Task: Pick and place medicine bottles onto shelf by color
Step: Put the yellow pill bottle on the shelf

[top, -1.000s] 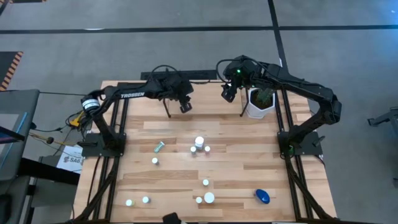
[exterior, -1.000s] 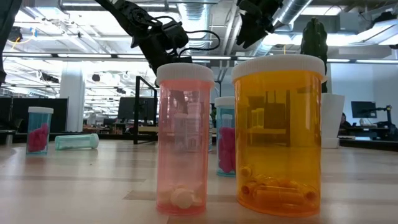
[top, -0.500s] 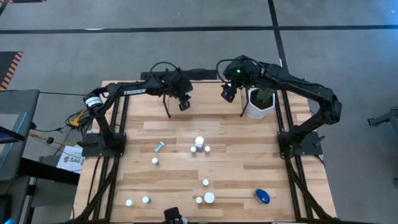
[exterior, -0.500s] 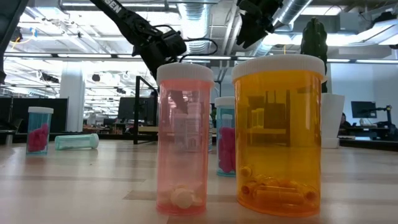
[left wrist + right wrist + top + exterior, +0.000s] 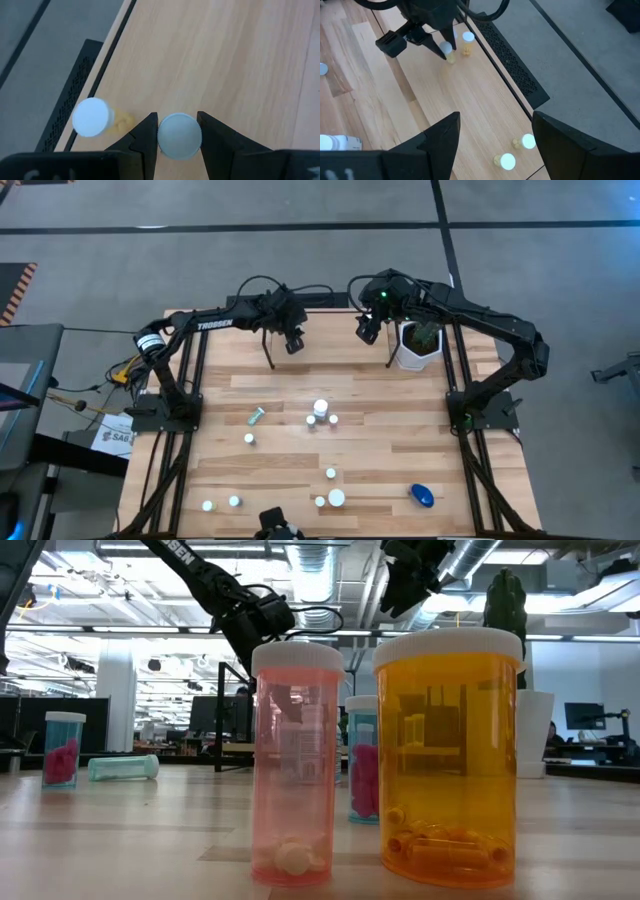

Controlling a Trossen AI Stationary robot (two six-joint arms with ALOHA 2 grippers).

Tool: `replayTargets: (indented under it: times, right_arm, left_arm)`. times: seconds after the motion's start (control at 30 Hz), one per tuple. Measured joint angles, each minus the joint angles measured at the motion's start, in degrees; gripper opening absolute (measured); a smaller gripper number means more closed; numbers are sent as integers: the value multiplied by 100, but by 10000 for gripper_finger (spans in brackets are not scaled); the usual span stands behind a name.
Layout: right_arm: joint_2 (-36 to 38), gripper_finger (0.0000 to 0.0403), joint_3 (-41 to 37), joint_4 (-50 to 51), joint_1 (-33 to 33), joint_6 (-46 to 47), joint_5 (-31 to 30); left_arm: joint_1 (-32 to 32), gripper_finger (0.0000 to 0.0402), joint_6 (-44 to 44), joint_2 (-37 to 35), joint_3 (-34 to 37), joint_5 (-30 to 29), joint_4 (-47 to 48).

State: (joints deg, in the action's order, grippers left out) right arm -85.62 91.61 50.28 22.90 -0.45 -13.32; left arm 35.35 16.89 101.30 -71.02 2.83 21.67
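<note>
Left gripper [image 5: 179, 137] clamps a white-capped bottle [image 5: 179, 136] above the shelf [image 5: 210, 55], just beside another capped bottle [image 5: 91, 116]; right gripper [image 5: 492, 132] gapes open over the shelf, near the plant pot [image 5: 414, 352]

From above, the bottles [image 5: 321, 409] are too small to tell colours apart, and the left arm [image 5: 215, 326] covers only a small part of the shelf [image 5: 270, 352]. In the left wrist view the claw [image 5: 179, 137] hides the held bottle's [image 5: 179, 136] body; only its cap shows. The low view's edge crops both arms.
</note>
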Motion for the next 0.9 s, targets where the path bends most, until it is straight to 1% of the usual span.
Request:
replayTargets:
  times: [0.2,0.53,0.77,0.9]
  right_arm:
    - [0,270,0,0,-1,-1,0]
    - [0,270,0,0,-1,-1,0]
    - [0,270,0,0,-1,0,0]
    - [0,270,0,0,0,0,0]
  left_arm:
    - [0,106,-5,0,2,113,72]
    - [0,106,-156,0,4,116,136]
    - [0,132,-191,0,4,102,63]
    - [0,137,-174,0,7,93,-118]
